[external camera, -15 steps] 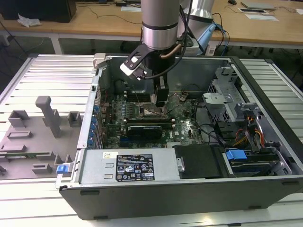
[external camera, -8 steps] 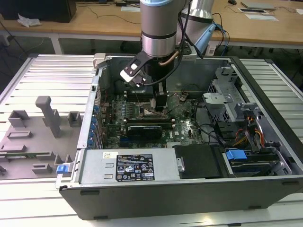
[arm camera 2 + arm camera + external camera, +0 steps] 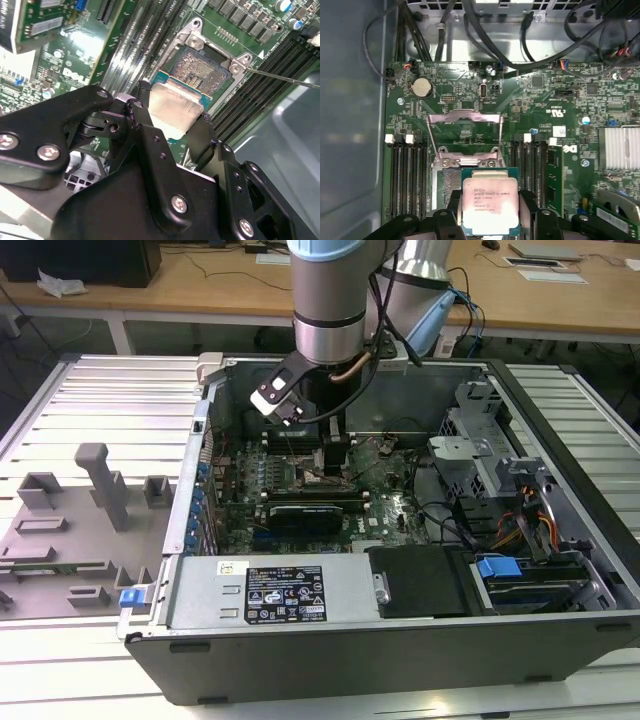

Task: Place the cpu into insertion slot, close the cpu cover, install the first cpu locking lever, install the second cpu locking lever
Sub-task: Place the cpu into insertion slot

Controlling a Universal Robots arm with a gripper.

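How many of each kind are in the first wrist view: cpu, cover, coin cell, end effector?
cpu: 1
cover: 1
coin cell: 1
end effector: 1, shut on the cpu
Total: 4

cpu [image 3: 490,205] — pale metal top, satin, smooth. cpu cover [image 3: 465,118] — bare silver metal, shiny. Matt black gripper fingers [image 3: 150,145], bright steel screws. Motherboard [image 3: 560,100] green, glossy lacquer. Coin cell [image 3: 421,87] polished metal. Table [image 3: 100,390] ribbed pale metal slats. Computer case [image 3: 400,660] dark matt sheet metal.
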